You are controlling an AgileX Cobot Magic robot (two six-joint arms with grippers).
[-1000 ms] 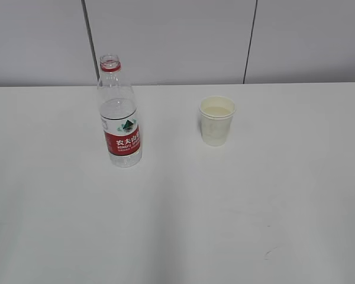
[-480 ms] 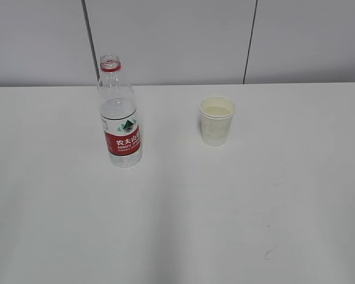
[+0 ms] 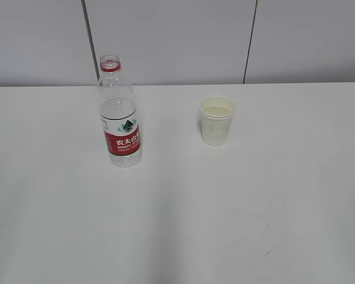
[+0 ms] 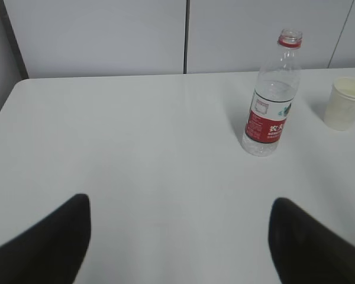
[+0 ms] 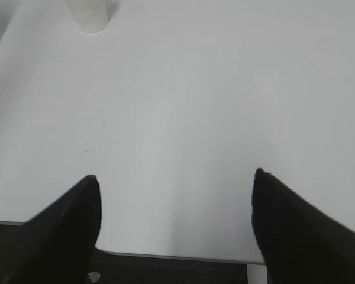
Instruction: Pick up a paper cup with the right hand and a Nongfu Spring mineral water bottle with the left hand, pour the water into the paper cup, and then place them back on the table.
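An uncapped clear water bottle (image 3: 119, 115) with a red label stands upright on a white surface (image 3: 177, 225), well apart from an upright off-white paper cup (image 3: 216, 120).

**Even, diffuse lighting with soft shadows; near objects out of focus**

All three views are bright and evenly lit, with no harsh glare. In the exterior view the table (image 3: 177, 225) shows a faint darker band running down the lower centre of the frame, and the bottle (image 3: 119, 115) and paper cup (image 3: 216, 121) are sharp. In the left wrist view the bottle casts a soft shadow toward the left, and the two black fingers (image 4: 44, 245) at the lower corners are blurred. In the right wrist view the fingers (image 5: 53, 234) are likewise soft-edged, the table surface looks slightly blue-grey, and the cup (image 5: 89, 15) at the upper left is washed out and indistinct.
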